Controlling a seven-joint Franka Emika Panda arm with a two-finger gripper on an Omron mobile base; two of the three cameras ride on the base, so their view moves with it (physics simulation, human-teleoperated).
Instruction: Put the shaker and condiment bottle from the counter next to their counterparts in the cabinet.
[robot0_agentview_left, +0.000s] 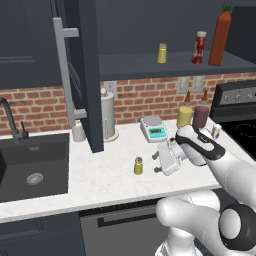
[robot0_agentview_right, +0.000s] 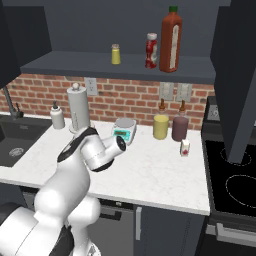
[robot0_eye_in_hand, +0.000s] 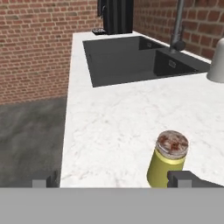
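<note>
The shaker was a small yellow cylinder with a speckled grey cap, upright on the counter near its front edge. A second, matching shaker stood on the cabinet shelf beside one condiment bottle and one tall green-capped bottle. The gripper hovered just beside the counter shaker, fingers spread.

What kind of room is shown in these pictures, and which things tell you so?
It looks like a home kitchen, rendered rather than real: a white stone counter with a dark inset sink, a stove beside it, and sauce bottles on a wall cabinet shelf.
</note>
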